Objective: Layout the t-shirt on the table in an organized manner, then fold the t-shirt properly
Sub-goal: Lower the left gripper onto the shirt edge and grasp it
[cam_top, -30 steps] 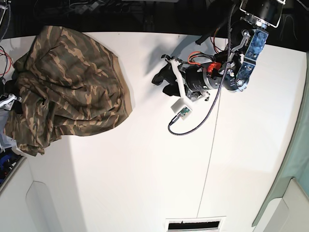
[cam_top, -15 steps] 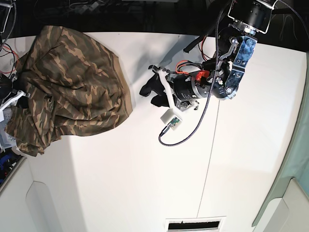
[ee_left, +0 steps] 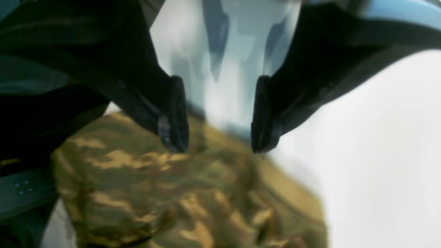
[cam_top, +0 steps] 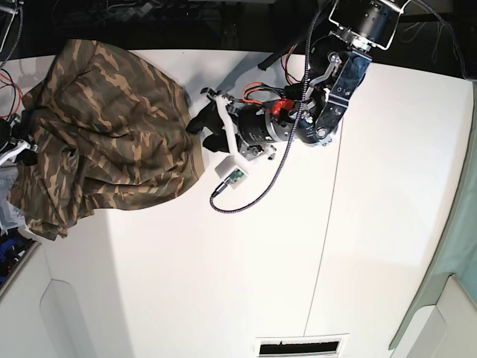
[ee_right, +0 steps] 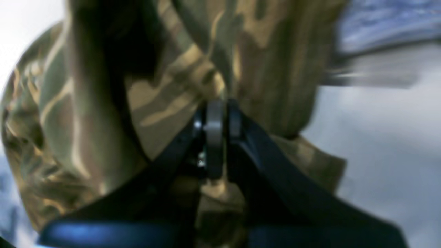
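I've got the right gripper point(ee_right: 214, 137) with its jaws pinched on the t-shirt point(cam_top: 112, 134) edge to spread it over the desk point(cam_top: 246, 261), while the left gripper point(ee_left: 217, 117) hovers half-open at the hem.

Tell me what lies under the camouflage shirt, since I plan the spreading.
The crumpled camouflage-print cloth t-shirt rests on the broad white matte table. Bare tabletop borders it; whatever lies beneath its folds is covered.

A robotics lab: loose wiring point(cam_top: 9, 82) bordering a white table point(cam_top: 223, 283).
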Tool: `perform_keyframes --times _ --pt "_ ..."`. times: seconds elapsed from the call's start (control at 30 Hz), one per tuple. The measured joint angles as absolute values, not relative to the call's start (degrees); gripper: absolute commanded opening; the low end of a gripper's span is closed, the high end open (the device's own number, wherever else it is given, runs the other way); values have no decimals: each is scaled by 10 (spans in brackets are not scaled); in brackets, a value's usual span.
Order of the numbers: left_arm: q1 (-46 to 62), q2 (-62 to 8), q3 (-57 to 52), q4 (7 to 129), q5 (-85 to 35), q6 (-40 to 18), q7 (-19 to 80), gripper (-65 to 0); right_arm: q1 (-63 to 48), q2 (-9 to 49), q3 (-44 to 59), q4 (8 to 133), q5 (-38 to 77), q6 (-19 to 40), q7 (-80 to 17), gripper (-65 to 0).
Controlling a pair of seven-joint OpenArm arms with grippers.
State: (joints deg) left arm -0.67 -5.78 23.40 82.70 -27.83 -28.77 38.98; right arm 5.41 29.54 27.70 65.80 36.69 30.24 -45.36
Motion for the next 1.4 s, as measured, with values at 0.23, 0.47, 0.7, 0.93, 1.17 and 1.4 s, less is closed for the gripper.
perform_keyframes --times 0.23,0.47,0.7,0.93,1.17,1.4 --pt "-25 -47 269 783 -244 -288 353 -319 43 302 348 658 392 307 -476 -650" --pt "-55 -46 293 687 -243 -297 319 -319 24 307 414 658 403 309 -480 -650" --pt "-68 -51 293 677 -209 -304 310 -319 24 308 509 658 401 309 -504 -650" --pt "-100 -102 293 657 -215 -299 295 -319 -26 335 534 659 405 311 -481 -650" --pt "-119 -150 292 668 -227 -307 321 -320 -39 333 544 659 417 311 -475 -650" --pt "-86 -142 308 842 -242 -314 370 -319 -40 333 544 659 417 311 -481 -650"
